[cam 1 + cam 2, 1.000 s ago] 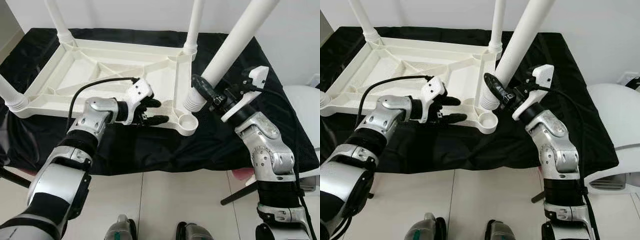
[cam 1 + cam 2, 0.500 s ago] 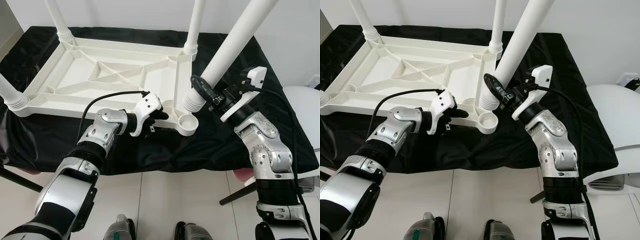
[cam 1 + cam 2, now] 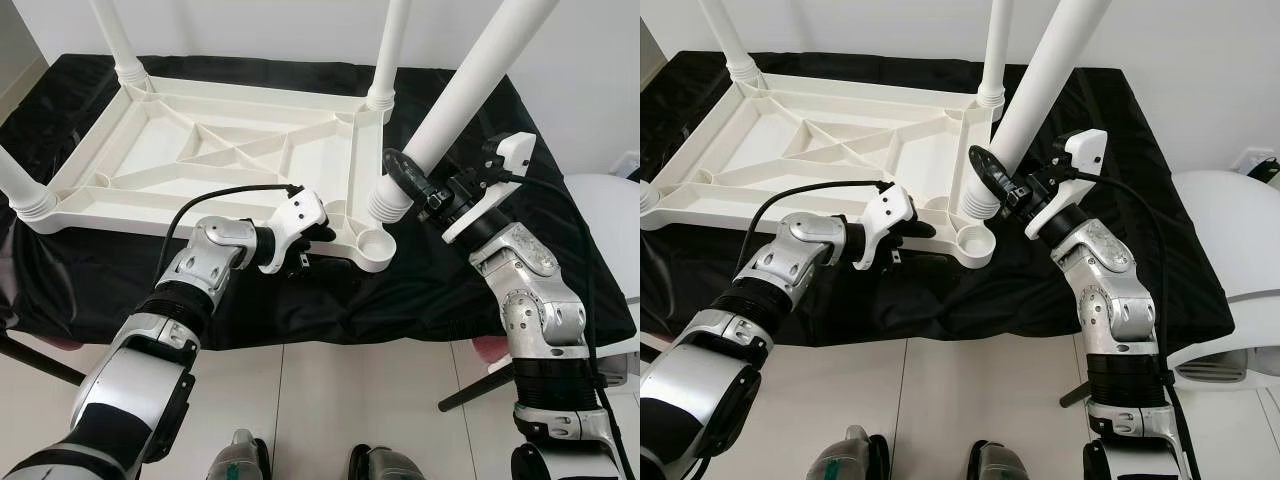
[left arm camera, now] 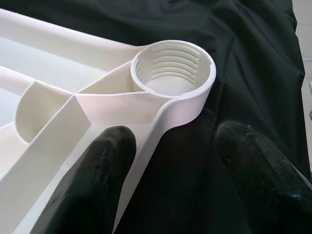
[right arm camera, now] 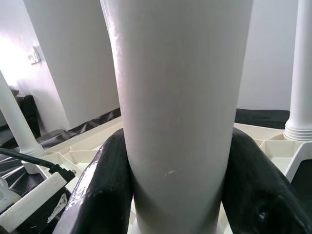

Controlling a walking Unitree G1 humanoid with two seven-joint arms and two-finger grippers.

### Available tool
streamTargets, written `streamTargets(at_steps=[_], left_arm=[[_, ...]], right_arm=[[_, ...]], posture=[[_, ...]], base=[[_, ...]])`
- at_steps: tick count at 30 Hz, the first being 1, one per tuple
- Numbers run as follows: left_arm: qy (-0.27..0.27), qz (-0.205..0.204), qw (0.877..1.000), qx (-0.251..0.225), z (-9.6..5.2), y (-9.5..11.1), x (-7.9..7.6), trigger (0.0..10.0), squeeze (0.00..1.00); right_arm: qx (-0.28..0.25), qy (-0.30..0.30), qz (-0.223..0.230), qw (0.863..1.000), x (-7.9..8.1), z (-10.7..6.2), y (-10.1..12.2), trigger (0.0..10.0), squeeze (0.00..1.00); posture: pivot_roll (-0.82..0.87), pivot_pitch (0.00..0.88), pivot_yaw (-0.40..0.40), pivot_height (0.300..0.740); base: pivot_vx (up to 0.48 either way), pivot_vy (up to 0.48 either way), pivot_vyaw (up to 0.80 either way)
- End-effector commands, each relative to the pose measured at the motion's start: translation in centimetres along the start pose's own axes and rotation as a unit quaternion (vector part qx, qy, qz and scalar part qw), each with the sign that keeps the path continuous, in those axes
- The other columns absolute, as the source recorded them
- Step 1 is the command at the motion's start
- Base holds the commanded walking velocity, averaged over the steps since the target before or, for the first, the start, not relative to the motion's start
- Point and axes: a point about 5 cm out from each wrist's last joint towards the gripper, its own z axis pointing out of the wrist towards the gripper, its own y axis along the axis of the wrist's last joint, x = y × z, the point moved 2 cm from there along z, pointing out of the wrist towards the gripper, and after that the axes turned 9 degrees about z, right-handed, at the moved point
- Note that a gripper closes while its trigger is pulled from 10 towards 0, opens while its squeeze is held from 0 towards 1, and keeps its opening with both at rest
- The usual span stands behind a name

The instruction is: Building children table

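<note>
The fourth leg is going in, I judge: three legs already stand in the upturned white tabletop (image 3: 210, 150), which lies on the black cloth (image 3: 430, 290). The left gripper (image 3: 318, 250) brackets the tabletop's near rim, fingers (image 4: 92, 165) apart, one inside, one outside; the empty threaded socket (image 4: 173, 68) sits at its three o'clock. At the socket's one o'clock, the right gripper (image 3: 992, 185) clamps the tilted white leg (image 3: 465, 95). Next, that leg's foot must shift over the socket, straighten and screw in.
</note>
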Motion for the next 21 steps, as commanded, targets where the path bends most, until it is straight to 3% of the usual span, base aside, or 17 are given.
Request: streamTargets(at_steps=[1, 9, 21], left_arm=[[0.101, -0.018, 0.993, 0.053, 0.1, -1.6, 1.1, 10.0, 0.0], [0.162, -0.026, 0.984, 0.069, 0.2, -1.1, 2.9, 10.0, 0.0], [0.193, -0.023, 0.979, 0.068, -0.3, -0.4, 4.3, 10.0, 0.0]], right_arm=[[-0.013, 0.005, -0.011, 1.0, 0.0, 0.2, 0.8, 10.0, 0.0], [-0.017, 0.003, -0.011, 1.0, 0.1, 0.2, 0.9, 10.0, 0.0], [-0.018, 0.001, -0.012, 1.0, 0.0, 0.1, 0.8, 10.0, 0.0]], posture=[[-0.01, 0.089, 0.012, 0.74], [-0.01, 0.089, 0.016, 0.74], [-0.02, 0.082, 0.023, 0.74]], base=[[0.0, 0.0, 0.0], [0.0, 0.0, 0.0], [0.0, 0.0, 0.0]])
